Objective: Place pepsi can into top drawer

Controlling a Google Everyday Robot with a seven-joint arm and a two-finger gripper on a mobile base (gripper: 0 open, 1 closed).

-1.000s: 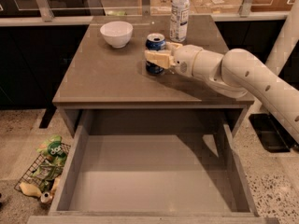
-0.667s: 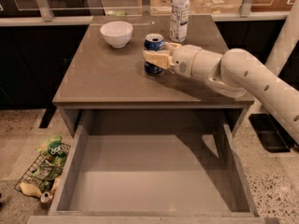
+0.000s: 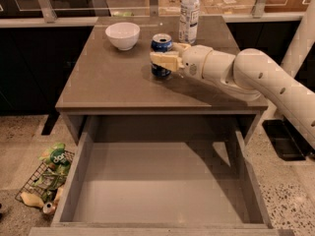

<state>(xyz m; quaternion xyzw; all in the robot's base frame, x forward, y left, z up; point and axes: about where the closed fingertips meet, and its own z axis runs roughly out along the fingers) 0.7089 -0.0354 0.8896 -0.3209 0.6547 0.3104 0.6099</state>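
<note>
The grey-brown counter (image 3: 108,82) carries a white bowl (image 3: 123,35), a clear bottle (image 3: 189,14) and the pepsi can (image 3: 161,43), which stands upright. The end effector (image 3: 167,56) reaches in from the right and clasps the can's sides, seemingly ready to lift it. Below, the top drawer (image 3: 157,186) stands open to receive the can.

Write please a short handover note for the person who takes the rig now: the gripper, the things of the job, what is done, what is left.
Gripper: at the small dark blue metal pepsi can, level with its middle. It grips the can.
Pepsi can: upright on the grey-brown cabinet top, between the white bowl and the clear plastic bottle.
Wide grey top drawer: pulled open below the top; the can is not in it.
Done: drawer open, gripper at the can.
Left: lift, carry the can over the front edge, set it in the drawer, release.
</note>
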